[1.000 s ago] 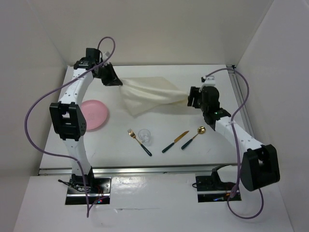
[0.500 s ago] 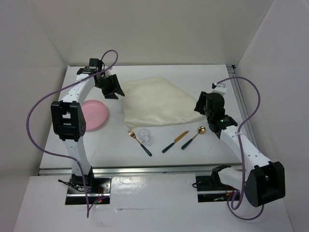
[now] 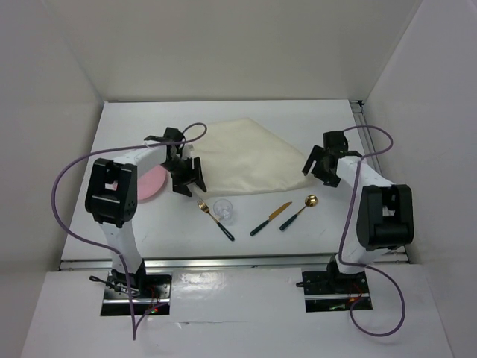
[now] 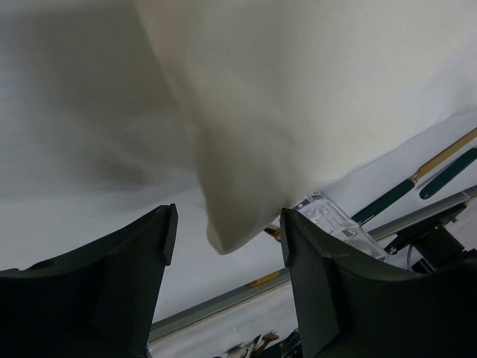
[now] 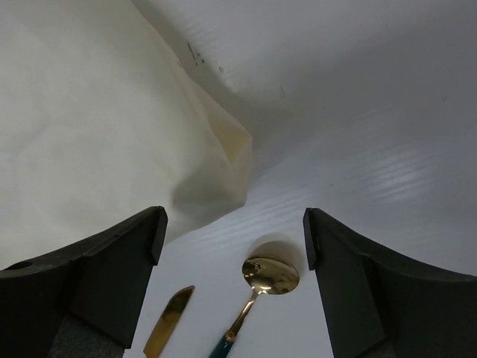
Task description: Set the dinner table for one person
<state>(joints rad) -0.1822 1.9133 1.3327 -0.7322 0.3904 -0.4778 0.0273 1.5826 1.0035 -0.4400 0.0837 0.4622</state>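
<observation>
Wrist views: left gripper [image 4: 229, 220], right gripper [image 5: 233, 220] spread wide, empty, beside cloth [image 3: 238, 156].

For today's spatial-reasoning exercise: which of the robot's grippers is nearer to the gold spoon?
Right. The right gripper hangs beyond the gold spoon, at the near right corner of the cloth. The left gripper is far to the spoon's left, beside the pink plate.

A cream cloth [image 3: 242, 156] lies spread on the white dinner table [image 3: 298, 119], with the left gripper [image 3: 188, 179] at its near-left corner and the right gripper [image 3: 314, 165] at its right corner, both with jaws apart. Nearer the arms lie 4 items in a row: a fork [image 3: 216, 220], a clear glass [image 3: 223, 209], a knife [image 3: 270, 218] and a spoon [image 3: 297, 214]. A pink plate [image 3: 153, 183] sits left of the cloth, partly under the left arm.
</observation>
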